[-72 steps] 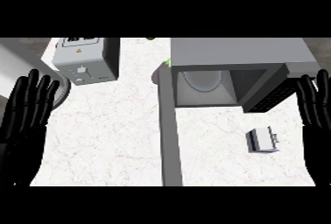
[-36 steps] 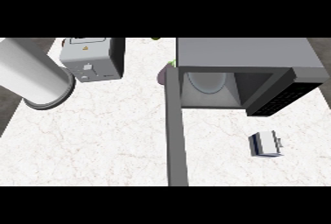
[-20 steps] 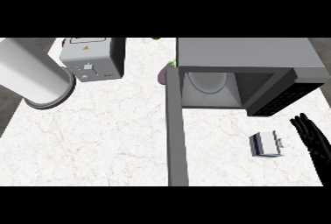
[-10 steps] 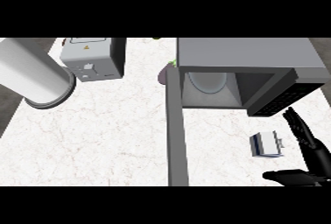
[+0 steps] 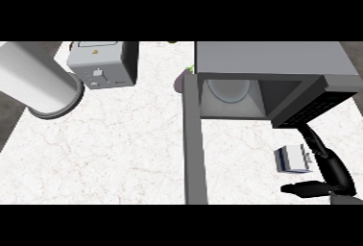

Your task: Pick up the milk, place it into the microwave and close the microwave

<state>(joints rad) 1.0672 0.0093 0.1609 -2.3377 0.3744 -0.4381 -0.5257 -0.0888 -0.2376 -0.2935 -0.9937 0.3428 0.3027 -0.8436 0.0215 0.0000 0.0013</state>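
Right hand [image 5: 333, 168] is open, fingers straight just beside the milk [image 5: 291, 158], holding nothing. Milk sits on the counter [image 5: 120, 144] before the open microwave [image 5: 269, 62].

Black right hand [image 5: 333, 166] moved further left, straight fingers [image 5: 315, 142] now along the 3 o'clock side of the small white milk carton [image 5: 291, 158], thumb out beneath it.

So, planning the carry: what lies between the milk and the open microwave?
In the head view only bare counter lies between the milk and the mouth of the microwave. The right hand is at the milk's right side, open.
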